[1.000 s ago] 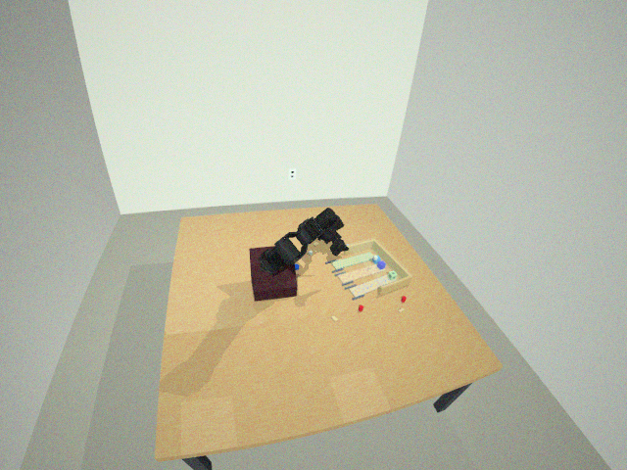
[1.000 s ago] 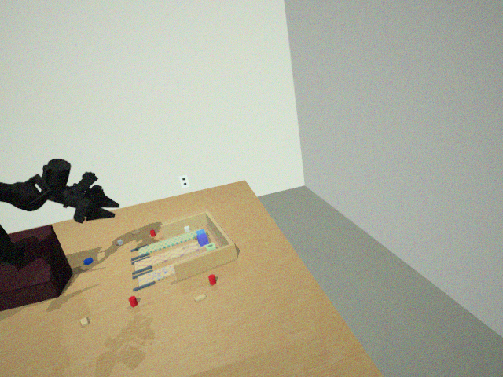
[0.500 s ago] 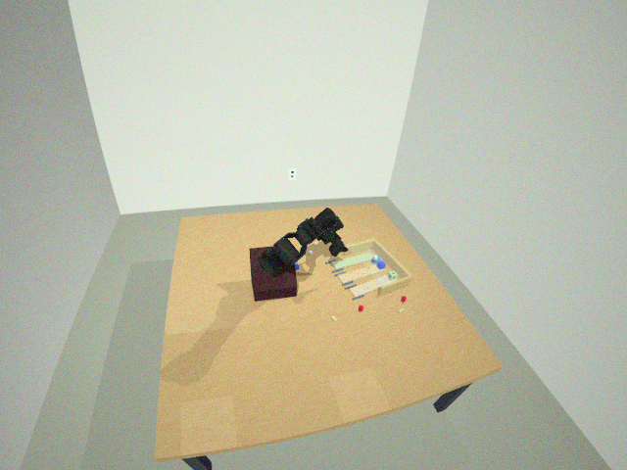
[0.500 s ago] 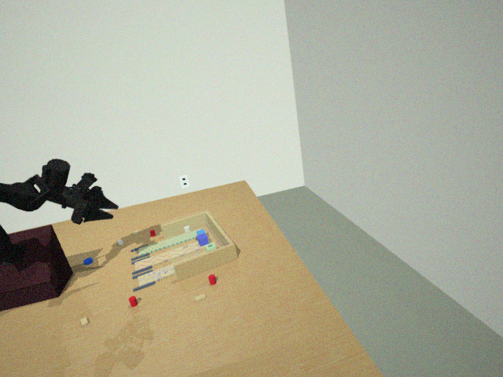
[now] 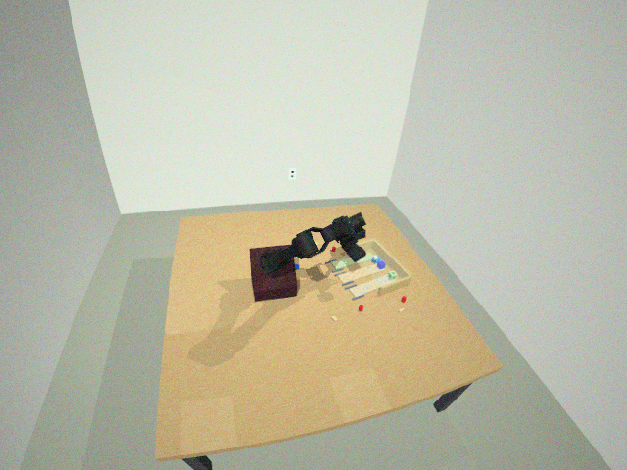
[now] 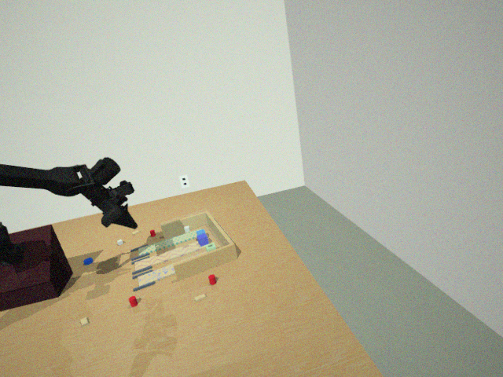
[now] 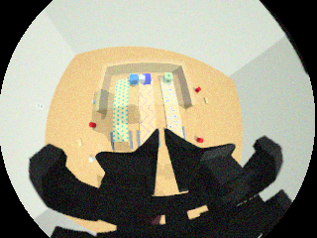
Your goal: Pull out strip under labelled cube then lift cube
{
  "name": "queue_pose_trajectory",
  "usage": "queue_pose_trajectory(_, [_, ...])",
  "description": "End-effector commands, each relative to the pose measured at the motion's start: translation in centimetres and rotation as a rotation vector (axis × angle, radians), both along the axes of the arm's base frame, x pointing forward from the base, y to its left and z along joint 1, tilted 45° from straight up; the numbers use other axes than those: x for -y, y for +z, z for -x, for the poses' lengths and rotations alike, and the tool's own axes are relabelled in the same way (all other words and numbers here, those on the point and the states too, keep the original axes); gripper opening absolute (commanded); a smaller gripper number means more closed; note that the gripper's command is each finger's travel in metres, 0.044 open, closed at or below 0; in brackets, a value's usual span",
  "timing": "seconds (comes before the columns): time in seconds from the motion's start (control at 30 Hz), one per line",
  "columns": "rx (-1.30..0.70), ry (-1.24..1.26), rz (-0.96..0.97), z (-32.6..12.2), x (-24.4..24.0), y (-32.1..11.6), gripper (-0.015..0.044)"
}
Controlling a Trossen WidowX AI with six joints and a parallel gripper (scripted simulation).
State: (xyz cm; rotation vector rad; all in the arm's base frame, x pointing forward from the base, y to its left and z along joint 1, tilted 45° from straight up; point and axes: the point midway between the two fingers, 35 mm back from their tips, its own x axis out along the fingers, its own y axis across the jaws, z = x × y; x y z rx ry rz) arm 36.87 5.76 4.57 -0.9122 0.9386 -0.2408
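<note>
My gripper (image 5: 361, 258) (image 6: 135, 226) (image 7: 161, 131) is shut and empty, its tips nearly together, in the air above the near side of the strips. Three patterned strips lie side by side: a green-dotted strip (image 6: 185, 237) (image 7: 121, 104), a zigzag strip (image 6: 177, 254) (image 7: 146, 106) and a blue-dotted strip (image 6: 155, 276) (image 7: 171, 106). At their far ends are a light blue cube (image 6: 200, 232) (image 7: 134, 79), a darker blue cube (image 5: 381, 264) (image 6: 202, 239) (image 7: 148, 78) and a green cube (image 5: 392, 275) (image 6: 210, 247) (image 7: 168, 77) with a dark mark. Labels are too small to read.
A low wooden-walled frame (image 5: 395, 258) (image 6: 219, 231) (image 7: 185, 81) surrounds the strips' far part. Dark bars (image 6: 144, 286) flank their near ends. Red cylinders (image 5: 361, 307) (image 6: 211, 279) (image 7: 92, 125) and small pale blocks (image 5: 334, 318) (image 6: 84, 321) lie around it. A blue piece (image 6: 88, 261) lies near the dark base.
</note>
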Motion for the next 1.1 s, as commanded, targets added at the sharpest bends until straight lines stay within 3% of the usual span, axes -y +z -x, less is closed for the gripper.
queue_pose_trajectory(0.0, [-0.196, -0.152, 0.036, -2.6, 4.1, 0.1, 0.0])
queue_pose_trajectory(0.27, [-0.418, -0.319, 0.059, -3.8, 10.0, 1.5, 0.0])
queue_pose_trajectory(1.07, [-0.423, -0.322, 0.058, -4.0, 11.5, -0.2, 0.0])
